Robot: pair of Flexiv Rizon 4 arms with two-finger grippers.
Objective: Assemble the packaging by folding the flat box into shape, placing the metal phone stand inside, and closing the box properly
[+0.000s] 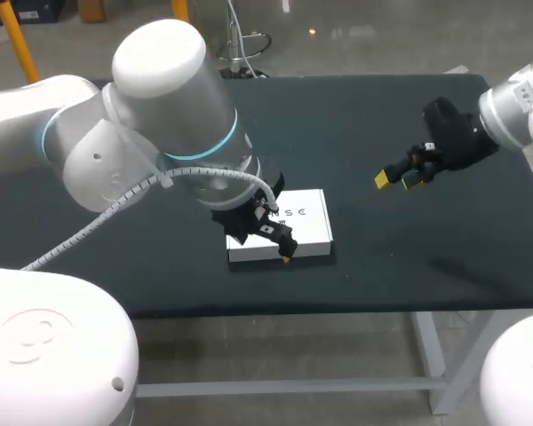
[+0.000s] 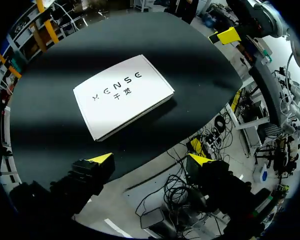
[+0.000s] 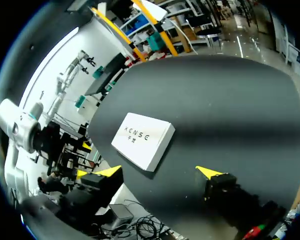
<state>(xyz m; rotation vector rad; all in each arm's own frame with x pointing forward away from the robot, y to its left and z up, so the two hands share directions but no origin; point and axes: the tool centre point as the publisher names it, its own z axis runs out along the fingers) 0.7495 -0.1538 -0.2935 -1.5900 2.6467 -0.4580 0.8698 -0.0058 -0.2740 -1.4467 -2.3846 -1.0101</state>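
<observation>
A closed white box [image 1: 284,225] with dark lettering lies flat on the black table [image 1: 382,248] near its front edge. My left gripper [image 1: 278,241] hovers over the box's front left part, and the left wrist view shows it open [image 2: 151,159] with the box [image 2: 122,95] ahead of its fingers and nothing between them. My right gripper [image 1: 400,178] hangs open above the table to the right of the box, well apart from it. In the right wrist view the box [image 3: 142,139] lies ahead of the open gripper [image 3: 160,172]. No metal phone stand shows in any view.
Bare black tabletop surrounds the box on all sides. The table's front edge [image 1: 338,311] runs close below the box. My left arm's large elbow [image 1: 173,98] hides part of the table's left side.
</observation>
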